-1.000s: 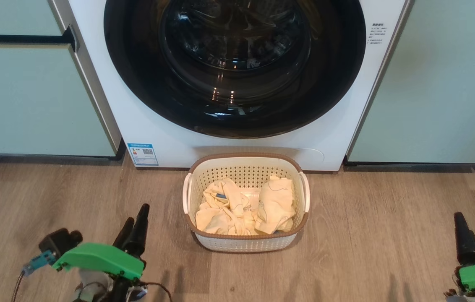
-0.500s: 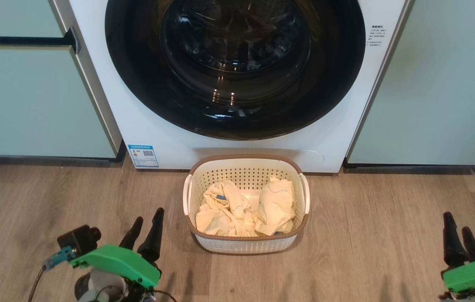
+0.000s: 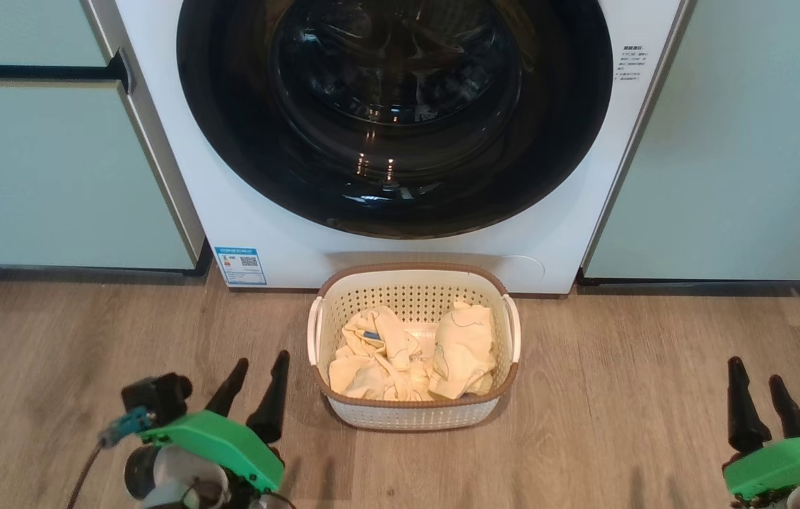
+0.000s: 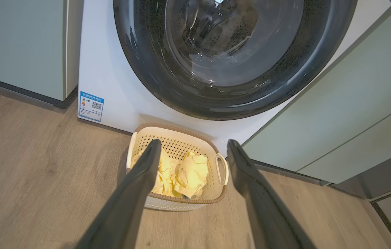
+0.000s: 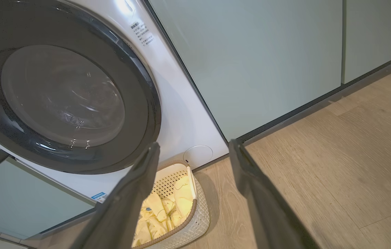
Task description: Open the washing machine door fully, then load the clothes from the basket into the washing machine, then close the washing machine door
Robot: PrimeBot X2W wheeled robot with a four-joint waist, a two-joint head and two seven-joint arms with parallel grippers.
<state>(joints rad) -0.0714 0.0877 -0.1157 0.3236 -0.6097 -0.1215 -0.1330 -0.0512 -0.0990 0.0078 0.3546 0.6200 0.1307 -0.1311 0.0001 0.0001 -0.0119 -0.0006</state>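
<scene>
Sitting on the wood floor, the basket is just in front of the washer, below its door, which is shut flat against the white front (glossy black rim, glass centre). The clothes lie crumpled inside the basket, pale yellow with bits of blue. The left hand is just left of the basket, its fingers spread apart and holding nothing. The right hand is well off to the basket's right, likewise spread and empty. A blue sticker sits at the washer's lower left corner, and pale green cabinets flank the washer on both sides.
</scene>
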